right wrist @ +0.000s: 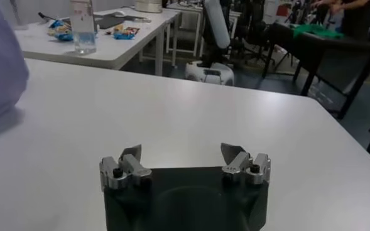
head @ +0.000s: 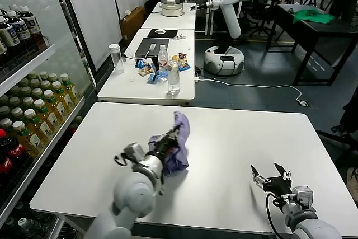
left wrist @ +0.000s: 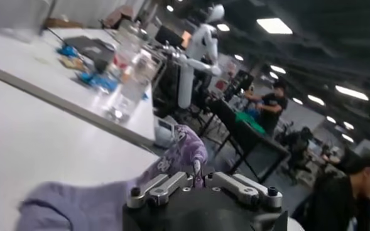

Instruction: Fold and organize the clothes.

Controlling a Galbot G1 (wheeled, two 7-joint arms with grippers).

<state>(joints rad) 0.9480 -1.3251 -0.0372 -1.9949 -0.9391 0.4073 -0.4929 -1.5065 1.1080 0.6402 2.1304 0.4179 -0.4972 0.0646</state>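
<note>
Left hand is clamped tight on the crumpled lavender thin-fabric T-shirt, bunched near the middle of the plain white tabletop; its fingertips are buried in the folds, and the shirt's prints are barely readable. Right hand sits well apart near the front edge, fingers spread, touching nothing. Beyond: a second white table carrying clear plastic water bottles, and a drinks-stocked shelf to the left.

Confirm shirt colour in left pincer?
Lavender T-shirt, small dark-and-white prints; clearest in left wrist view.
</note>
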